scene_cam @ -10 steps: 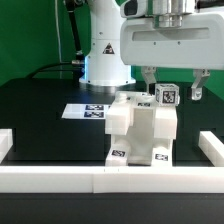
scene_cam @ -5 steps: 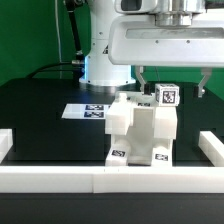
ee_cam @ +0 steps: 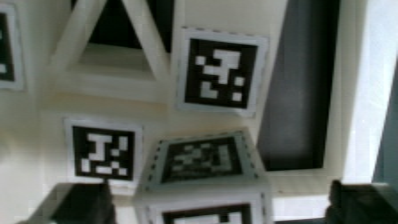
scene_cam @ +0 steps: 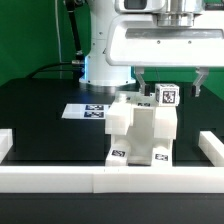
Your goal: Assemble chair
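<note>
The partly built chair is a stack of white chunky blocks with square tags, standing in the middle of the black table. Its highest piece, a small tagged block, sticks up at the exterior view's right. My gripper hangs right above it, open, with one dark finger on each side of that block. In the wrist view the tagged white parts fill the picture. The gripper straddles a tagged block, and a gap shows between the block and each of the fingers.
The marker board lies flat behind the chair, in front of the arm's white base. A low white border rail runs along the front edge, and a shorter rail stands at the exterior view's right.
The hand has stayed at the same spot. Its fingers have drawn in a little around the top block. The chair has not moved.
</note>
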Tool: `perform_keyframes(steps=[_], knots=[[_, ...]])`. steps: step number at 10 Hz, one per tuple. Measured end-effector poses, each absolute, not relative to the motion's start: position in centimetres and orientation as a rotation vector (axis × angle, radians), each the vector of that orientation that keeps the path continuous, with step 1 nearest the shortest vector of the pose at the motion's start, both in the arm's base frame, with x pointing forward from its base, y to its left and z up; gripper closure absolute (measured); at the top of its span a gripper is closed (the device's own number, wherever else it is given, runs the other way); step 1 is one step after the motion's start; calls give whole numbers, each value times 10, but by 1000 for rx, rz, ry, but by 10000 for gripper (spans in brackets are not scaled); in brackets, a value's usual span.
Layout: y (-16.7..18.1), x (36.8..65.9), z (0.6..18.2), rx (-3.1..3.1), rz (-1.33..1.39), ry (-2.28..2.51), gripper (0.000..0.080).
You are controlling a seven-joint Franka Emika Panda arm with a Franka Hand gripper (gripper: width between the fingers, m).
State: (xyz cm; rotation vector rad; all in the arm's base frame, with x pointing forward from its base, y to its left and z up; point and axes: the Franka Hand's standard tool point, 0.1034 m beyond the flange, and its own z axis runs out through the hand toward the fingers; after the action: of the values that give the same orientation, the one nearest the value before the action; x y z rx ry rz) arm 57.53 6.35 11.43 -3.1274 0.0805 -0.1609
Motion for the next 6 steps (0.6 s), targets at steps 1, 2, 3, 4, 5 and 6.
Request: perform_keyframes(steps=[1,2,3,4,5,6], knots=[[63,575,114,-3127,-161,87,367],[63,575,114,-3127,-161,87,367],[63,575,114,-3125,-161,116,514],[63,575,114,-3123,-160,143,514],[62,575,114,-3120,-160,158,514],[60,575,114,-3100,-158,305,514]])
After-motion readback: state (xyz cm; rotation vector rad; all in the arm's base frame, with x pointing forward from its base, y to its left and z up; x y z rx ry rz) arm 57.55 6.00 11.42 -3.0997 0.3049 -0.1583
